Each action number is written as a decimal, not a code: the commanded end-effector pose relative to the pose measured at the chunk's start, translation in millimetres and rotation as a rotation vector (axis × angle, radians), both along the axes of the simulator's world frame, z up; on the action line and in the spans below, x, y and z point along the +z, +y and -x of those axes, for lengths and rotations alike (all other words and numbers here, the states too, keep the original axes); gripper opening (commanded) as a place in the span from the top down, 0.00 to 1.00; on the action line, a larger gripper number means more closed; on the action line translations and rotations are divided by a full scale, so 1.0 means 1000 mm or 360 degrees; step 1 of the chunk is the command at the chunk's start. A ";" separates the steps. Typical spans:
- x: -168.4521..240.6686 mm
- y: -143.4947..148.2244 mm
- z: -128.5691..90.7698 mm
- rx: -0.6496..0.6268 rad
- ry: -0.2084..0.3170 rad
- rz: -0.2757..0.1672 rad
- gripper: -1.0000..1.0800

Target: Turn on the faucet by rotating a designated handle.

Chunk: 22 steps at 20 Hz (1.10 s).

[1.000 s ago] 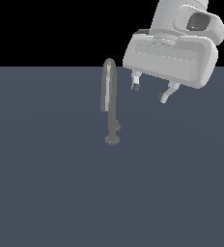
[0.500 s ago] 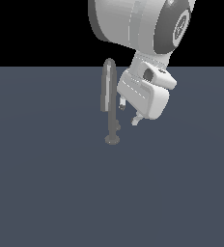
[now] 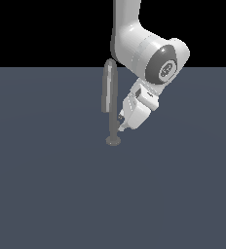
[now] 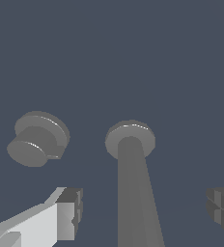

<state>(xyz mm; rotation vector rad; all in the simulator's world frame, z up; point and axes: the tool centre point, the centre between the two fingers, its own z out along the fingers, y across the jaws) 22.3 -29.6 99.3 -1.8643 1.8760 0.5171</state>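
Note:
The faucet point(image 3: 110, 97) is a thin grey gooseneck tap standing on a small round base flange point(image 3: 113, 141). My gripper point(image 3: 121, 125) is low beside the stem, on the exterior view's right, just above the flange. In the wrist view the gripper point(image 4: 145, 211) is open and empty. Its fingers point(image 4: 68, 214) stand on either side of the stem point(image 4: 135, 193), apart from it. The stem runs down to the flange point(image 4: 130, 137). A stubby grey knob, the handle point(image 4: 36, 140), shows beside the stem, outside the span of the fingers. In the exterior view the hand hides it.
The faucet stands on a flat dark blue-grey surface point(image 3: 47, 194) that stretches all around. My white arm point(image 3: 144, 53) comes down from above on the exterior view's right of the spout. No other objects show.
The arm has swung down and towards the faucet. The gripper has dropped from spout height on the exterior view's right to the lower stem. It stays open.

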 end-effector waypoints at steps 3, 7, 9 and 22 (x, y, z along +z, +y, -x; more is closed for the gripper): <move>-0.021 0.045 -0.022 0.0093 -0.0039 -0.0244 0.09; -0.044 0.108 -0.037 0.0026 0.0058 -0.0431 0.05; -0.049 0.116 -0.033 -0.0114 0.0089 -0.0396 0.05; -0.020 0.060 -0.079 -0.0232 -0.0049 -0.0315 0.17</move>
